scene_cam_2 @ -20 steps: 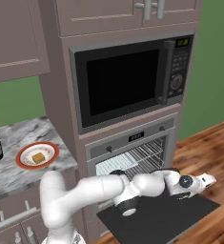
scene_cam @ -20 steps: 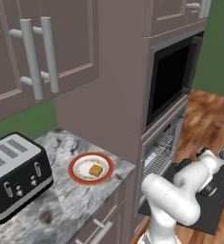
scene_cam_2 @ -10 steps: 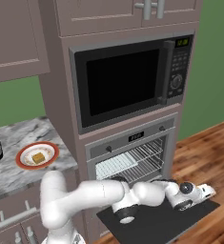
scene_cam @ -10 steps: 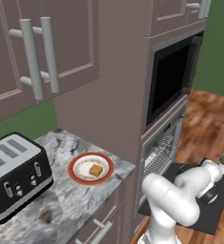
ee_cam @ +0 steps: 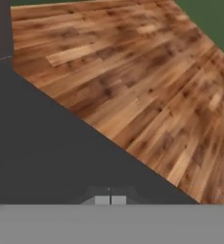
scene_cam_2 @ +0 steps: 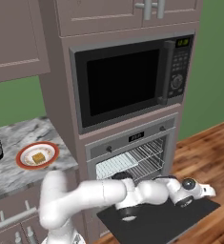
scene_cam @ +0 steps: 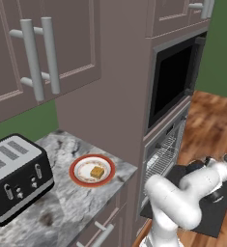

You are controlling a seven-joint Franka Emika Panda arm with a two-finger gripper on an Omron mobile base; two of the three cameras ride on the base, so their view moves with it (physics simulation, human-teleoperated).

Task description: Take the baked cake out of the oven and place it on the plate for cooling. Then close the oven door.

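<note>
The baked cake, a small golden-brown square, lies on the orange-rimmed plate on the marble counter. The oven stands with its wire racks showing. Its door hangs down flat and open. My gripper is shut with nothing in it. It sits low over the outer right edge of the door, far from the cake, and its fingertips lie together close to the dark door surface.
A pale baking tray rests on an oven rack. The black-windowed microwave sits above the oven. A black toaster stands at the counter's left. Wooden floor lies beyond the door edge.
The arm has shifted only slightly, keeping the shut gripper low near the door's outer edge. Cake, plate and door have not moved.
</note>
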